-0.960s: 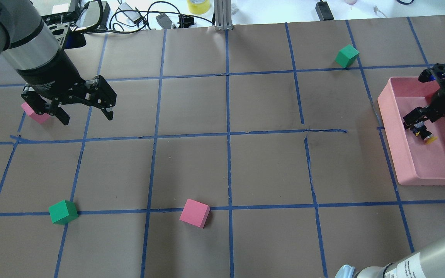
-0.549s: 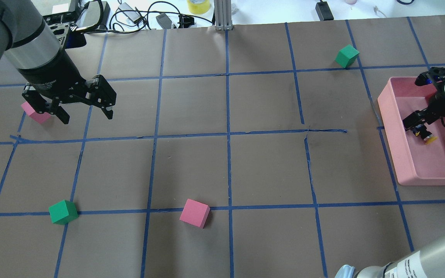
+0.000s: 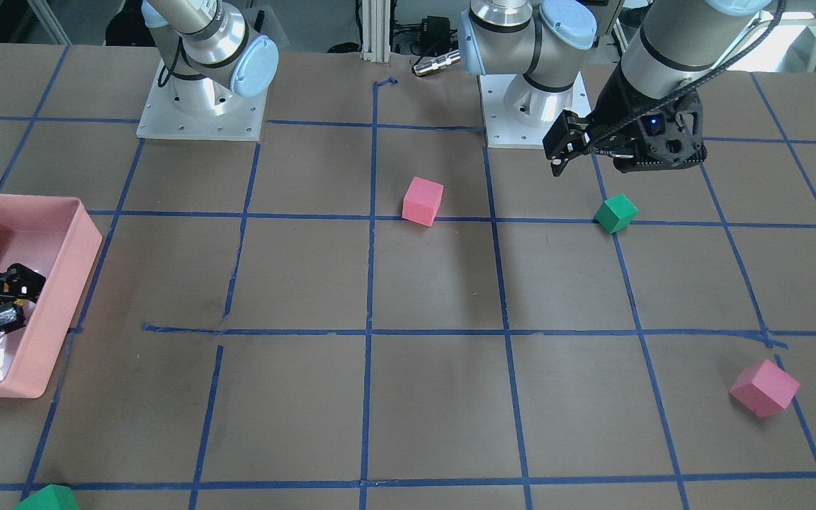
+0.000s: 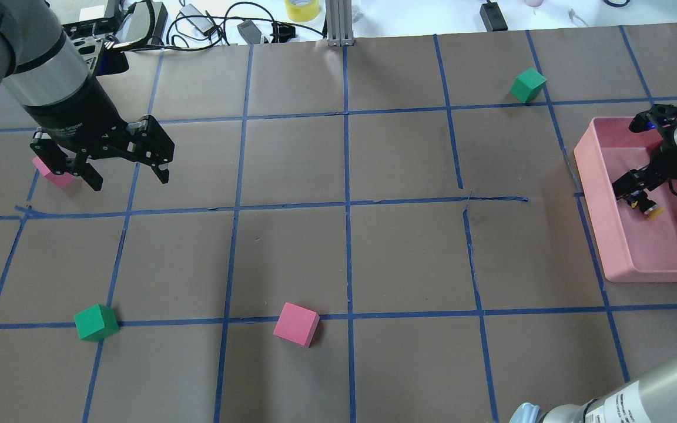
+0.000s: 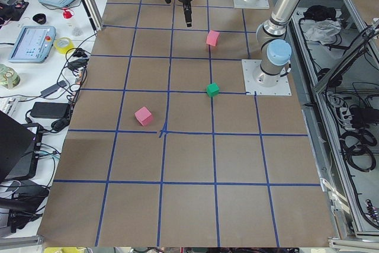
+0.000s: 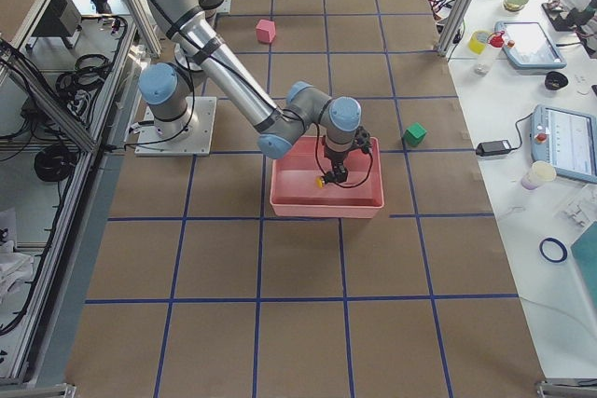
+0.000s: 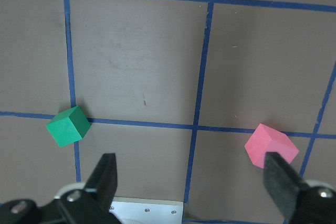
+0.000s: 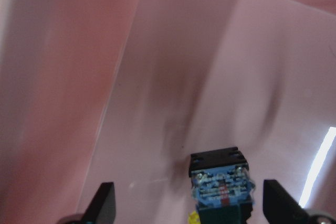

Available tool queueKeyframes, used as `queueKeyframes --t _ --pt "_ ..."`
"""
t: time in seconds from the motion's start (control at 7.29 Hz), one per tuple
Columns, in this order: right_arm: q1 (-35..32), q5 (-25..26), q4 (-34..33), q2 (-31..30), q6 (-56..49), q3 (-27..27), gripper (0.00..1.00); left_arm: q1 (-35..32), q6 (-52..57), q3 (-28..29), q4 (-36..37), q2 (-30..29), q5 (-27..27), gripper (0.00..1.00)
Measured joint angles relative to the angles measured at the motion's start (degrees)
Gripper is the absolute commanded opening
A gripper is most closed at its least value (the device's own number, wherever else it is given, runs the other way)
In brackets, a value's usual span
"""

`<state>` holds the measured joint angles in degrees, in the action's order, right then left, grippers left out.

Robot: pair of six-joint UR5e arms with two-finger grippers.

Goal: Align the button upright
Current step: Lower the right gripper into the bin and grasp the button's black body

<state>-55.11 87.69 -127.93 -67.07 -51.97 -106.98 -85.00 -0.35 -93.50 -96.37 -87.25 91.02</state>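
Right gripper point(image 8: 190, 198): fingers spread wide and gripping nothing. It reaches down inside the pink tray point(image 4: 597, 211) at the table's right end.

Button point(image 8: 219, 182): it sits in the tray between the two fingers, with a gap on either side in the right wrist view. Its terminal end faces that camera, and a trace of the yellow cap shows beyond it. From overhead the cap points away from the gripper, toward the middle of the tray. Finding: the button is not upright. It lies on its side or is tilted, and which cannot be told.

Left gripper point(image 4: 130, 179): jaws apart, empty, hanging over the table's left end near a pink cube point(image 4: 53, 176). It plays no part in this work.

Assessment: the task is not done, and the button has yet to be gripped and stood up.

Risks:
- Closing on a canted body may meet corners and not flat faces, which could squirt the button out or spin it.
- The round cap could let it roll across the smooth tray floor if a finger nudges it first.
- The tray wall stands near, and a wide finger could catch it while turning the part.
- Releasing before the base sits flat would probably let it topple.
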Motion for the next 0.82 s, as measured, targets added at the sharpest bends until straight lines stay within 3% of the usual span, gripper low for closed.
queueKeyframes --t 0.82 --pt "0.0 1.2 -0.1 0.7 -3.8 -0.1 1.00 -0.1 0.1 -0.1 0.0 0.0 -0.1 1.00"
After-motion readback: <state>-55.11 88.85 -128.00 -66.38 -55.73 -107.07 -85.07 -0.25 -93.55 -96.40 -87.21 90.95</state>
